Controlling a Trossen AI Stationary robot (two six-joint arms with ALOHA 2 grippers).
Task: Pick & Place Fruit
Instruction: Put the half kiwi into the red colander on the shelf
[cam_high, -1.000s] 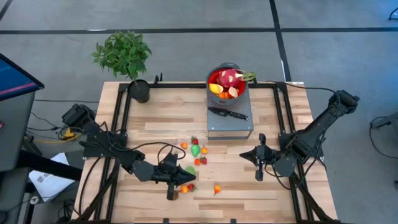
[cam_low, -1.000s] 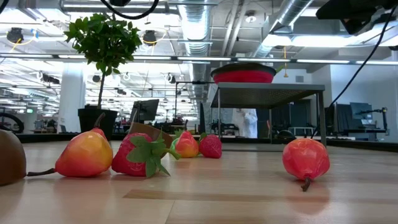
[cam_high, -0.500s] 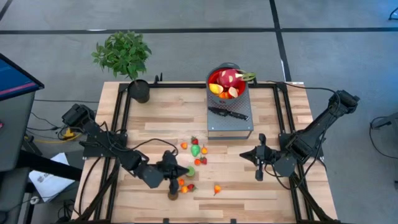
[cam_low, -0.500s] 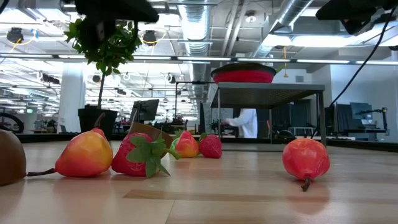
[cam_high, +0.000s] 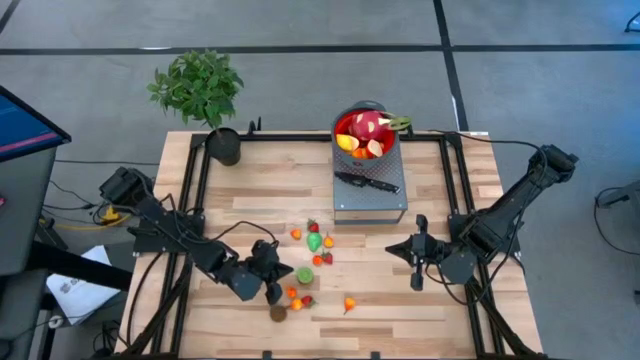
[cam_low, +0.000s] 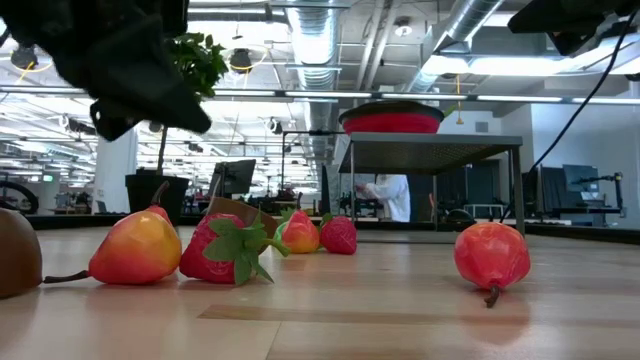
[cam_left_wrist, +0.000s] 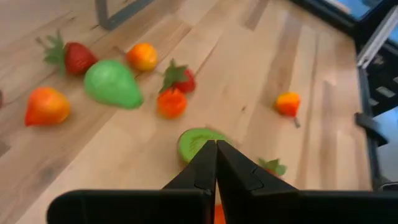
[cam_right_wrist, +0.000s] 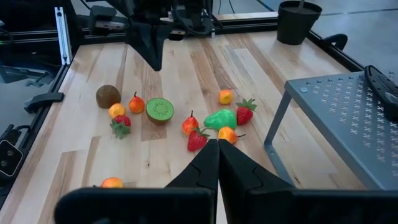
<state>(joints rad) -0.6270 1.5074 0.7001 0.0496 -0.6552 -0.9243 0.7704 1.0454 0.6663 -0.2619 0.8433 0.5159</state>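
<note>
Small toy fruits lie loose on the wooden table (cam_high: 230, 205): a green pear (cam_high: 315, 241), strawberries, orange pieces, a green kiwi half (cam_left_wrist: 198, 140), a brown fruit (cam_high: 279, 313) and a red-orange one (cam_high: 349, 304). More fruit, with the pink-red dragon fruit (cam_high: 368, 126), fills the red bowl (cam_high: 342, 123). My left gripper (cam_high: 284, 271) hangs shut above the table, tilted down, its tips (cam_left_wrist: 216, 147) just short of the kiwi half and touching nothing. My right gripper (cam_high: 393, 249) waits shut at the right, above the table.
The bowl stands on a grey perforated stand (cam_high: 371, 200) with a black-handled knife (cam_high: 368, 182) beside it. A potted plant (cam_high: 203, 95) is at the far left corner. Black rails (cam_high: 300, 137) frame the table. Bare wood lies between the fruit and my right gripper.
My left gripper has sunk toward the fruit near the table's front, tipping its fingers downward and rolling a little, and has drawn slightly toward the left edge. It has stayed shut. The fruit has not moved.
</note>
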